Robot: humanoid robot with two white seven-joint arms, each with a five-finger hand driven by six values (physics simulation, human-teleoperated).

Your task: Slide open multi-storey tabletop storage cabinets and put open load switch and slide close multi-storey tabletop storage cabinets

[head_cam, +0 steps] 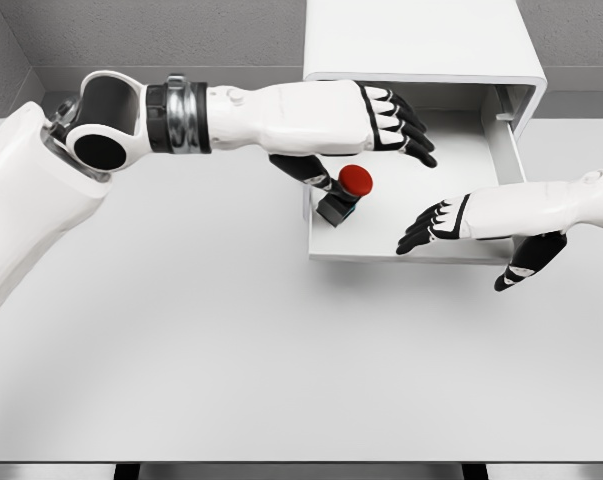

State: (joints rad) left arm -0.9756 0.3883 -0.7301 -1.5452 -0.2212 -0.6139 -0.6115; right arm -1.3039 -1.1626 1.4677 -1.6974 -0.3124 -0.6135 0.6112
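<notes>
The red-capped switch (347, 192) stands inside the open drawer (461, 245), beneath the left hand (396, 122); both hands unclenched, right hand (436, 225) over the drawer's front edge.

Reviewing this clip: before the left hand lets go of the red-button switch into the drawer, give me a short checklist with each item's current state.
1. Drawer slid open from the cabinet: ok.
2. Load switch over the drawer's inside, not the table: ok; it sits at the drawer's left edge.
3. Left hand holding the switch: cannot tell; its thumb touches the switch, the other fingers are spread above.
4. Switch resting on the drawer floor: cannot tell from one view.
5. Right hand clear of the drop spot: ok; open, to the right of the switch.
6. Drawer front free for pushing shut: not ok; the right hand hangs over it.
</notes>
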